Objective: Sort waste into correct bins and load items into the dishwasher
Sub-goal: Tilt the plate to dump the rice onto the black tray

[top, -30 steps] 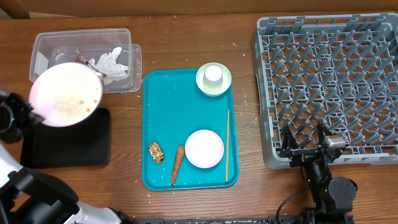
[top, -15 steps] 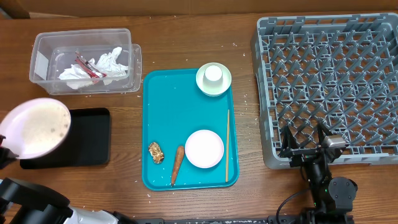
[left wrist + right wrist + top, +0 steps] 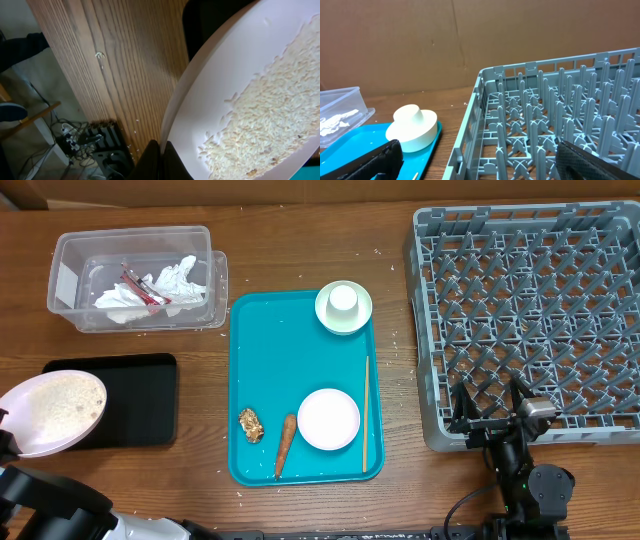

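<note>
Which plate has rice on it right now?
The pale pink plate in the left gripper, at the black tray's corner: rice covers it. The small white plate and pale green saucer on the teal tray show none.

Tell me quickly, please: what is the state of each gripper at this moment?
Left gripper: closed on the rim of the pale pink plate, which carries loose rice.
Right gripper: open, holding nothing.
</note>
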Robot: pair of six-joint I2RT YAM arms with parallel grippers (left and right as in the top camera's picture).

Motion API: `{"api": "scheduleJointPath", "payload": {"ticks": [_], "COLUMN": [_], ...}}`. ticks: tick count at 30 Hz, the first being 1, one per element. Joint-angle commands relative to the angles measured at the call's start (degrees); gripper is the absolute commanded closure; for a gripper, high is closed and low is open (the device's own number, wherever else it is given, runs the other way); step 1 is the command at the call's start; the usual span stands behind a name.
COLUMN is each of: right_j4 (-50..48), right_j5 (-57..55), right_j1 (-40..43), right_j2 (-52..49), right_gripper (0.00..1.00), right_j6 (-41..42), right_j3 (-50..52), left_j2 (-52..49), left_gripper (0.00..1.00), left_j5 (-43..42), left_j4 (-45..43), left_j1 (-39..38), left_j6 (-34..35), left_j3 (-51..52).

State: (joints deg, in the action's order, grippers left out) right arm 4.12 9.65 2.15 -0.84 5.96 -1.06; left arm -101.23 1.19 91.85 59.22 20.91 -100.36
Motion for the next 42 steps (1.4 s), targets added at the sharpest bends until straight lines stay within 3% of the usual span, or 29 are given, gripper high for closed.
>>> {"api": "scheduleJointPath", "payload": {"ticks": [1,8,18,33,42], "right_j4": [-0.2,-0.2,-0.2,-0.2,-0.2], "right_j5": [-0.1,-0.2,-0.2,-0.1,-0.1], "right_j1": [-0.3,-0.3,-0.3,-0.3,-0.3], "right_j2": [0.7,0.7,0.7,0.7,0.7], "right_gripper": [0.00,0.00,0.00,0.00,0.00], "right_j6": [0.0,0.0,0.0,0.0,0.0], "right_j3": [0.6,0.6,0.6,0.6,0.6], "left_j2": [1.4,1.4,1.4,1.4,1.4], "left_gripper": [0.96,0.96,0.96,0.96,0.96], "left_j5": [0.9,2.5,10.0,24.9,29.5], "left_j4": [-1.9,-6.6,-6.3,-4.3,-3.6], "left_j1": [-1.1,-1.9,-4.1,-16.2,-17.0], "left_j6": [1.0,1.9,8.3,17.1,19.7], "left_j3": [4.1,11.5,11.6,11.4,9.8]}}
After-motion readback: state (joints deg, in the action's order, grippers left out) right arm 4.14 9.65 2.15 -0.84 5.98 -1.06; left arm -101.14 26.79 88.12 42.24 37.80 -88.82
